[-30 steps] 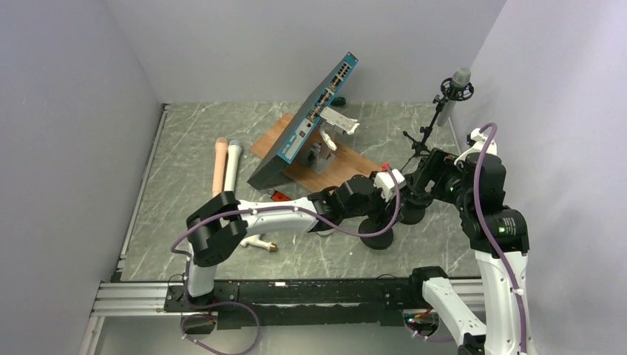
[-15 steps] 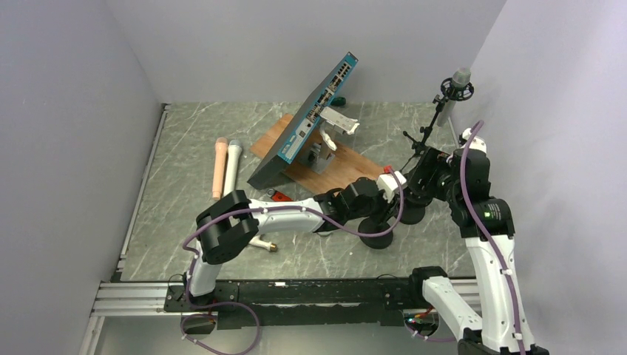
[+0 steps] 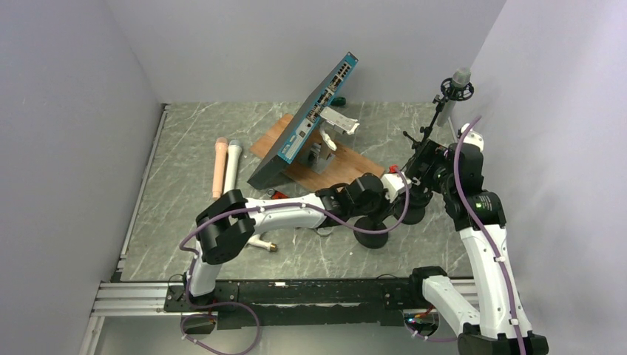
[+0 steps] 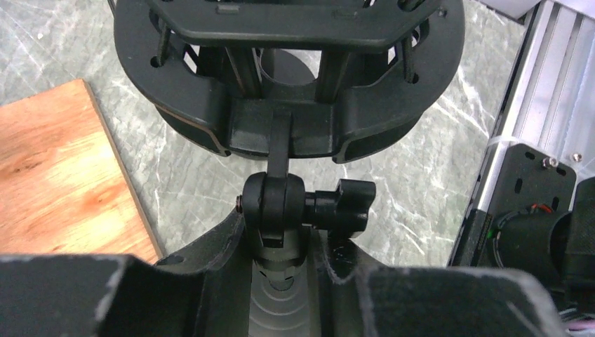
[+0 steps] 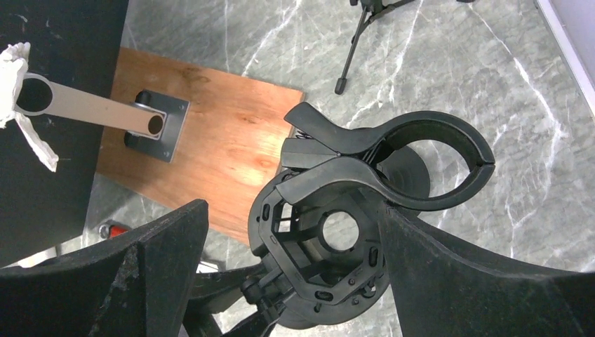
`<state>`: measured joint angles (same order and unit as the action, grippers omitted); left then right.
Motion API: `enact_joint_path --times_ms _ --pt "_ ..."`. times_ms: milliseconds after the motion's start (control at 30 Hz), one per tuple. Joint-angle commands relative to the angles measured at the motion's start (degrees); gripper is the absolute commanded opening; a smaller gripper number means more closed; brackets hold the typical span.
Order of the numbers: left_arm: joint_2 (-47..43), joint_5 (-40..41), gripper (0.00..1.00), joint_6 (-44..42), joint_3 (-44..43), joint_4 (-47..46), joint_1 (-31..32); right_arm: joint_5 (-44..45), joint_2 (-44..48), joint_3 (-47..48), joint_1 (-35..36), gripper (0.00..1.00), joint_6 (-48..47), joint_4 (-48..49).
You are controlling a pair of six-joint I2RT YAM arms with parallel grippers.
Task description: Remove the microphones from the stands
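A grey-headed microphone point(image 3: 460, 80) sits in a shock mount on a tripod stand point(image 3: 425, 137) at the back right, apart from both grippers. Nearer, a black desk stand on a round base point(image 3: 373, 234) carries an empty black shock mount point(image 4: 288, 70) point(image 5: 326, 239), with bare marble showing through its hole. My left gripper point(image 3: 395, 189) point(image 4: 277, 246) is shut on this stand's neck, just under the swivel joint point(image 4: 275, 202) and its knob point(image 4: 345, 208). My right gripper point(image 3: 421, 166) point(image 5: 298, 225) is open, with one finger on each side of the mount and its spring clip point(image 5: 396, 165).
A tilted network switch point(image 3: 310, 118) stands on a wooden board point(image 3: 336, 168) mid-table. Two loose microphones point(image 3: 226, 164) lie at the left. A second round base point(image 3: 411, 214) sits by the first. A tripod leg point(image 5: 356, 38) is just beyond the mount. The right wall is close.
My left gripper has shut on the stand's neck. The right arm has moved toward the back and lowered its open fingers around the shock mount.
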<state>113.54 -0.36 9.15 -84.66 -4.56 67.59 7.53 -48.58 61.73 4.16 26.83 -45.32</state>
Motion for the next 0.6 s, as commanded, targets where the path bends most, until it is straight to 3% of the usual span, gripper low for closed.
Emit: enact_joint_path --times_ms 0,200,567 --pt "-3.47 -2.87 0.0 -1.41 -3.79 10.42 0.17 0.92 -0.33 -0.12 0.08 0.93 -0.34 2.38" --pt "-6.32 -0.58 0.0 -2.14 -2.39 15.56 0.22 0.4 -1.06 0.37 0.15 0.93 -1.67 2.31" --pt "-17.44 -4.08 0.0 -6.43 13.84 -9.03 0.15 -3.93 -3.25 10.62 0.13 0.93 -8.36 -5.58"
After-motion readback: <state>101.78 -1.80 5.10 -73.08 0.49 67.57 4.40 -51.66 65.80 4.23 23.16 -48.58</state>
